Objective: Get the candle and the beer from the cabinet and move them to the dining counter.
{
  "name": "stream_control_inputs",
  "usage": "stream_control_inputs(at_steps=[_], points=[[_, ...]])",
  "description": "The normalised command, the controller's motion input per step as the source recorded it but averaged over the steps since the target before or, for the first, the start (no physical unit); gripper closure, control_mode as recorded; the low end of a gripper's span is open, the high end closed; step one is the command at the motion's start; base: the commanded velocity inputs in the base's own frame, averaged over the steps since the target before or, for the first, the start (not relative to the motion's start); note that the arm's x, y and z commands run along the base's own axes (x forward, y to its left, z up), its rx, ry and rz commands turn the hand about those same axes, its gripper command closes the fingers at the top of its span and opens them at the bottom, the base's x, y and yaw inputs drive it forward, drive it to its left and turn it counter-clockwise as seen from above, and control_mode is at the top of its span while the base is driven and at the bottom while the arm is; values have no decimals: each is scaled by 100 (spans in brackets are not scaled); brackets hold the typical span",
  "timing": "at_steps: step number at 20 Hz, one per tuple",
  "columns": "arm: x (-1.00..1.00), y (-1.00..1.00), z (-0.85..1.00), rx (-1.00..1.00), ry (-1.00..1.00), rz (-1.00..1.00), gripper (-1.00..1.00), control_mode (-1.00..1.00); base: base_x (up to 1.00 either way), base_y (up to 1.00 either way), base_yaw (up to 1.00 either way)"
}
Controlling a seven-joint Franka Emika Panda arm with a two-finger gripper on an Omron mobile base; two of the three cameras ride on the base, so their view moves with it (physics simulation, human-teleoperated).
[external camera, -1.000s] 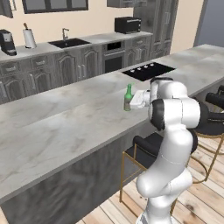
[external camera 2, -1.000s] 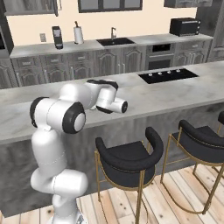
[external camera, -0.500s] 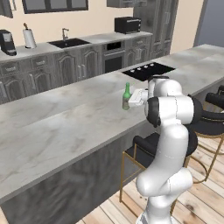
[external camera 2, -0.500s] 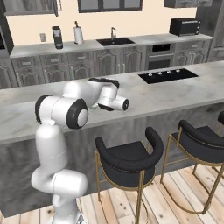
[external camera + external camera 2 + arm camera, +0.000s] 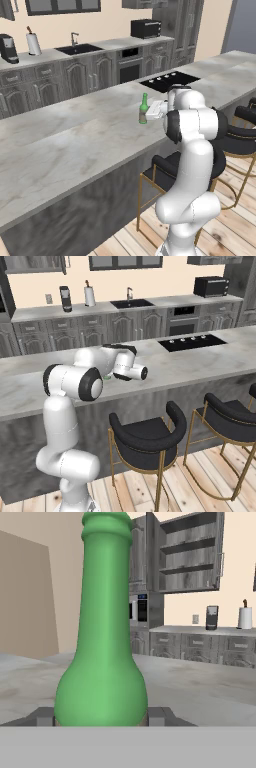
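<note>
The beer (image 5: 143, 109) stands upright on the dining desk (image 5: 75, 135), near its front edge at 7 o'clock from the hob. In the hand view the green bottle (image 5: 102, 642) rises at 12 o'clock between the tips of the tool (image 5: 102, 716), one dark fingertip (image 5: 42, 717) on each side. Whether they press it or have released it, I cannot tell. Since a second ago the arm has moved slightly forward; the bottle moves with it.
</note>
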Motion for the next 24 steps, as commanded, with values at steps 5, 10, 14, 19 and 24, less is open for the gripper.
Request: stream_control_inputs(at_steps=[5, 10, 14, 19, 24], points=[[3, 9, -26, -1, 0, 0, -100, -100, 0, 0, 0], [-1, 3, -1, 0, 0, 0, -100, -100, 0, 0, 0], [-13, 1, 0, 0, -3, 0, -100, -100, 0, 0, 0], [-22, 1, 7, 0, -2, 0, -100, -100, 0, 0, 0], [-36, 0, 28, 1, -3, 0, -100, -100, 0, 0, 0]])
